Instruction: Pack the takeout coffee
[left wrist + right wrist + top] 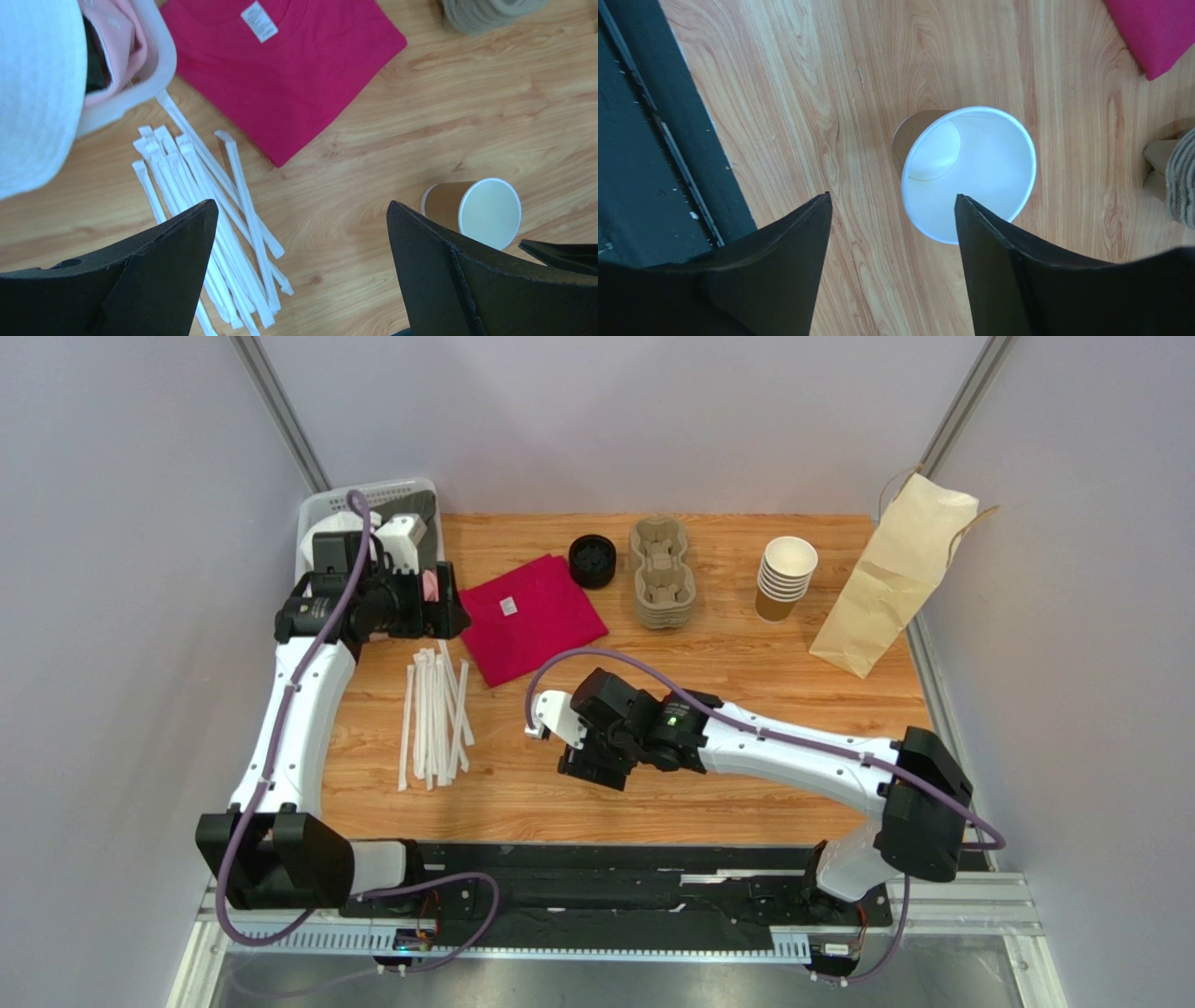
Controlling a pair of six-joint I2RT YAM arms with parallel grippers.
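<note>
No brown cup with a black lid shows in any view. A single lidless kraft cup (966, 171) with a white lining stands upright on the wooden table. It also shows in the left wrist view (472, 210). In the top view my right arm hides it. My right gripper (892, 197) is open and empty above the table. The cup lies just beyond its fingertips, toward the right finger. My left gripper (298, 210) is open and empty, high over the paper straws (210, 210). It is at the table's left in the top view (452, 602).
A stack of black lids (592, 560), a pulp cup carrier (662, 574), a stack of lidless cups (786, 577) and a kraft paper bag (894, 574) stand along the back. A folded red shirt (530, 616) and a white basket (316, 511) are at the left.
</note>
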